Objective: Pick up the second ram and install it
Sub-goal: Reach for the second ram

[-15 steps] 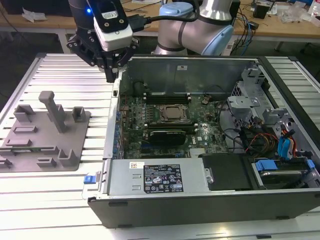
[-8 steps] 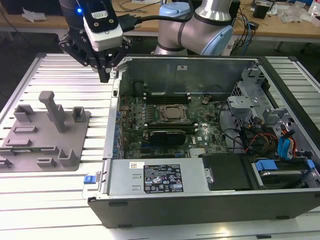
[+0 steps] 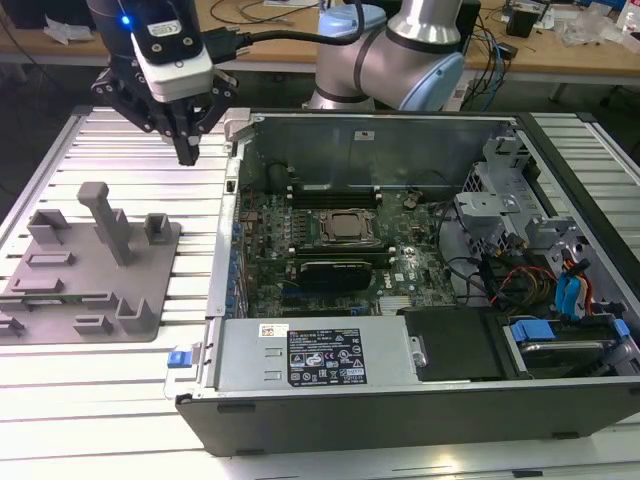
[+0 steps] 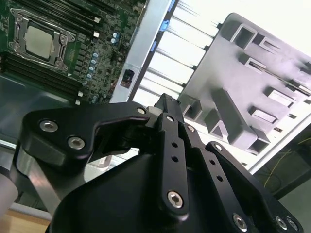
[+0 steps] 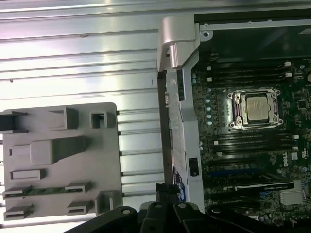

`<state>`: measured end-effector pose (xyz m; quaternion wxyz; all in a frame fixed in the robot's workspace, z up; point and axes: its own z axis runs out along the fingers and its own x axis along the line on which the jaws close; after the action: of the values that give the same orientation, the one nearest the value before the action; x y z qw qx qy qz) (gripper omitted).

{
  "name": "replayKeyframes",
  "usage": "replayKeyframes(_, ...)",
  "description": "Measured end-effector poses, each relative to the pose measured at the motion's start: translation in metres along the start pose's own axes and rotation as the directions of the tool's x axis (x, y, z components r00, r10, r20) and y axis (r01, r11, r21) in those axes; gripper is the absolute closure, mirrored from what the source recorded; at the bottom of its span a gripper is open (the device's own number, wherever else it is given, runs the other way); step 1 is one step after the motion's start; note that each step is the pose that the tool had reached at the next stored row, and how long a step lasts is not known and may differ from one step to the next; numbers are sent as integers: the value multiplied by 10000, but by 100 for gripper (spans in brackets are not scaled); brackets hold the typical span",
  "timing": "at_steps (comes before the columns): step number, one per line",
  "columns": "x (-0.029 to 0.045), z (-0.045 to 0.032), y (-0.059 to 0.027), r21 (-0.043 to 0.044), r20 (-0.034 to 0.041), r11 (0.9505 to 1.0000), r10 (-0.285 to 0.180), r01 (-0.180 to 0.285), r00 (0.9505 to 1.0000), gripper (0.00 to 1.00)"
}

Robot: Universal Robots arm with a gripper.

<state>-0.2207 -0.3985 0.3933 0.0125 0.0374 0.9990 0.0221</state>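
The second ram (image 5: pixel 36 191) is a thin green-black strip lying in a long slot of the grey fixture tray (image 5: pixel 73 165). In the exterior view my gripper (image 3: pixel 188 152) hangs above the slatted table, between the tray (image 3: pixel 150 290) and the open computer case (image 3: pixel 400 400). Its fingers point down and are pressed together with nothing between them. Both wrist views show the fingertips (image 4: pixel 165 101) (image 5: pixel 165 188) closed, over the gap beside the case wall. The motherboard's CPU socket (image 3: pixel 348 226) has dark memory slots (image 3: pixel 335 196) alongside it.
A black expansion card (image 3: pixel 345 268) sits in front of the socket. The tray carries a tall post (image 3: pixel 108 215) and small blocks. The case's metal side wall (image 3: pixel 228 230) stands beside the gripper. Drive cage and cables (image 3: pixel 520 250) fill the exterior view's right.
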Motion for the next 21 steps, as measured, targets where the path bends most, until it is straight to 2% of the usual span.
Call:
replayKeyframes(8,227,-6,-17,-1,0,10000,0,0,10000,92)
replayKeyframes(12,287,-8,-21,0,0,10000,0,0,10000,92)
replayKeyframes(15,397,-10,-29,-1,1,10000,0,0,10000,92)
replayKeyframes(21,555,-15,-41,0,0,10000,1,-1,10000,92)
